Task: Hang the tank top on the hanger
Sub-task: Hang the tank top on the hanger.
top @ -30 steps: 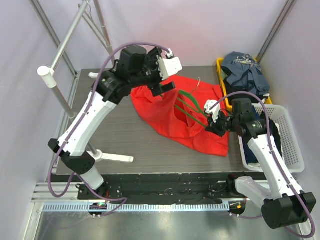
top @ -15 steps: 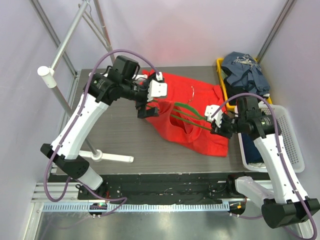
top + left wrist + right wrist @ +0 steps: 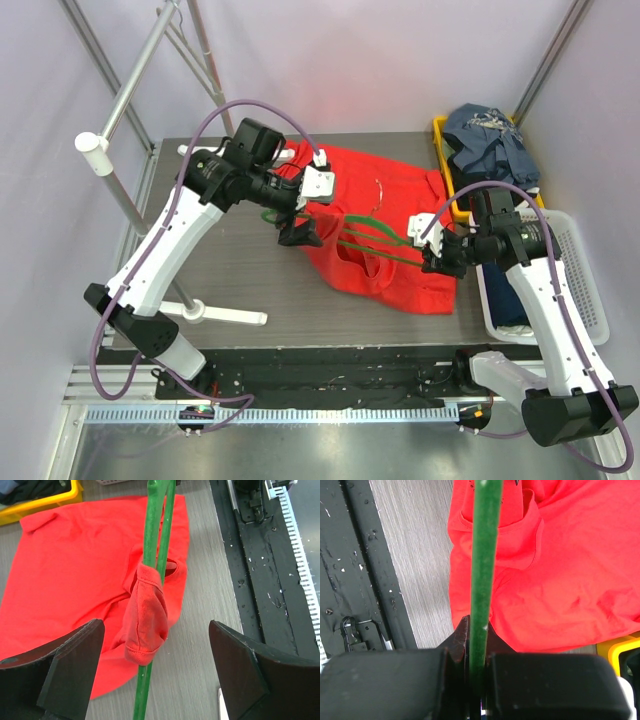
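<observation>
From where I stood, the tank top (image 3: 410,195) lay spread on the right half of the table (image 3: 240,285), most of it flat on the wood, with the hanger (image 3: 485,555) held low over it. The right gripper (image 3: 432,255) was closed tight on one end of the green hanger, the thin bar pinched between its jaws, and that arm seemed to be doing nothing but steadying it. One strap (image 3: 147,615) of the top was already looped around the hanger's two green bars, bunched into a wad partway along and hanging off them. The rest of the garment was not on the hanger at all. The left gripper (image 3: 300,232) hung just above that strap with its jaws spread wide, one on either side of the bunched cloth and touching nothing. I took this for the threading step, one shoulder started and not yet seated. The next move, to my mind, called for the left jaws to come down and close on the strap and the green hanger together, and then hold the hanger while the right gripper opened and let go of it. The cloth was soft and crumpled, so a shallow pinch could easily have slipped off it.
</observation>
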Robot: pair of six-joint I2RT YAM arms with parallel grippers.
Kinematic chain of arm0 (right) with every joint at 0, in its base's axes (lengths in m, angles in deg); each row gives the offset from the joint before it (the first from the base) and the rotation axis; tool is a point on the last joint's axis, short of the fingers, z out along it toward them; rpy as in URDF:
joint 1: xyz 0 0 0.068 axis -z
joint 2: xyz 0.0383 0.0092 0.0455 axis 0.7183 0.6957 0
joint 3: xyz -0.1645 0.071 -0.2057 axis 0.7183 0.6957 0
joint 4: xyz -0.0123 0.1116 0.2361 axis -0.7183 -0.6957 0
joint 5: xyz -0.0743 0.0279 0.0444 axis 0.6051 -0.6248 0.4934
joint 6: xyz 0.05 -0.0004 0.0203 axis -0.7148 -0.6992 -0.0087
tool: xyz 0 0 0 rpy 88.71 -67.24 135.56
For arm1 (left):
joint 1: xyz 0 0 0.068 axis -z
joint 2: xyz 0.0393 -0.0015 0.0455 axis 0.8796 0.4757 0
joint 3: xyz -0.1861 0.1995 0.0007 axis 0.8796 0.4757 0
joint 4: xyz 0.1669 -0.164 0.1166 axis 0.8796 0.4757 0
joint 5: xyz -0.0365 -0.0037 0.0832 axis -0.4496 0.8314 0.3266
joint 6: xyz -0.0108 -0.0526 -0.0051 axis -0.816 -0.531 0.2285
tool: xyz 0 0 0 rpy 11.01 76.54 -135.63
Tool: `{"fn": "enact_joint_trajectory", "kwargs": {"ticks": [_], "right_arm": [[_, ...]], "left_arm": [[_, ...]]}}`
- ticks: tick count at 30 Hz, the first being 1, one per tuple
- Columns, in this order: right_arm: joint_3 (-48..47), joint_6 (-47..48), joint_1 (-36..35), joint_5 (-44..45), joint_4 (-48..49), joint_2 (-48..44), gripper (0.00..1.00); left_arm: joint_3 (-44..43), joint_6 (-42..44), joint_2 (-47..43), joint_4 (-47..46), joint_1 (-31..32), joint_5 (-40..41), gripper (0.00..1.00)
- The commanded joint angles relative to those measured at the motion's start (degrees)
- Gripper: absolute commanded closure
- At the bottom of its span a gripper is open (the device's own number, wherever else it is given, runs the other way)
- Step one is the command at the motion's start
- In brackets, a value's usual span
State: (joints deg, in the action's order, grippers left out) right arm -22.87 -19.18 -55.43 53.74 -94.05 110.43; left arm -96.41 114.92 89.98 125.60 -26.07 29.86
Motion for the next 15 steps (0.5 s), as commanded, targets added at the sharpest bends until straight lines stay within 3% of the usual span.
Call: {"fn": "enact_joint_trajectory", "kwargs": {"ticks": [1, 11, 14, 15], "right_arm": [[-1.5, 0.5, -0.1, -4.8, 1.3, -0.3, 0.99], [-0.6, -0.4, -0.9, -5.3, 2.4, 1.1, 0.99], [-0.5, -0.7, -1.0, -5.1, 2.9, 0.9, 0.99], [-0.6, -0.8, -1.1, -4.8, 3.2, 0.7, 0.99]], "left_arm": [[0.0, -0.6, -0.2, -1.9, 0.7, -2.8, 0.11], [-0.2, -2.3, 2.8, -3.2, 3.1, -2.7, 0.24], [-0.7, -2.2, 3.4, -2.9, 3.9, -2.1, 0.33], [-0.8, -2.0, 3.7, -2.9, 4.2, -1.8, 0.41]]}}
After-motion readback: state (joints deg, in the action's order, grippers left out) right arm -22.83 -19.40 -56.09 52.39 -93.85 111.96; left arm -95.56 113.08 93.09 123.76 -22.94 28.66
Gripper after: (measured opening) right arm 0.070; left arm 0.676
